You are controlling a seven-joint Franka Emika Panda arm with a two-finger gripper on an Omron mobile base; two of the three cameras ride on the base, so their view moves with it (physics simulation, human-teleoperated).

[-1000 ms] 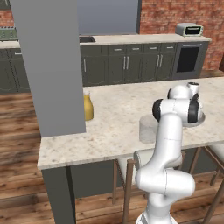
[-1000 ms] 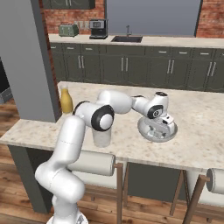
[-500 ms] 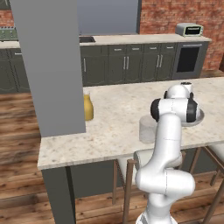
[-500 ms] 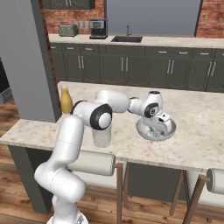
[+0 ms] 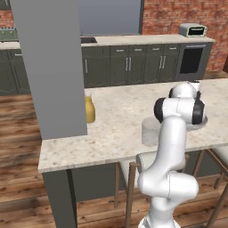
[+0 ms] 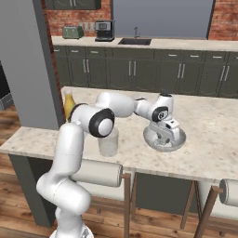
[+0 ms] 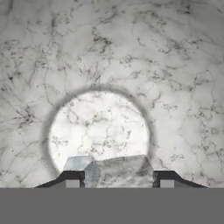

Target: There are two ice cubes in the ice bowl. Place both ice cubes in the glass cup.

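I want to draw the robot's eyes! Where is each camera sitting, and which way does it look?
Left base view: behind the arm's left, looking forward and down; the white arm rises lower right, beside the glass cup.
Right base view: behind its right; the arm reaches from lower left to the ice bowl.
Hand view: looks straight down into the bowl; the gripper brackets the ice cubes.
Both base views share cup, bowl, counter.

Kitchen, cabinets (image 5: 129, 67), sink (image 6: 135, 41), toaster (image 6: 70, 31)
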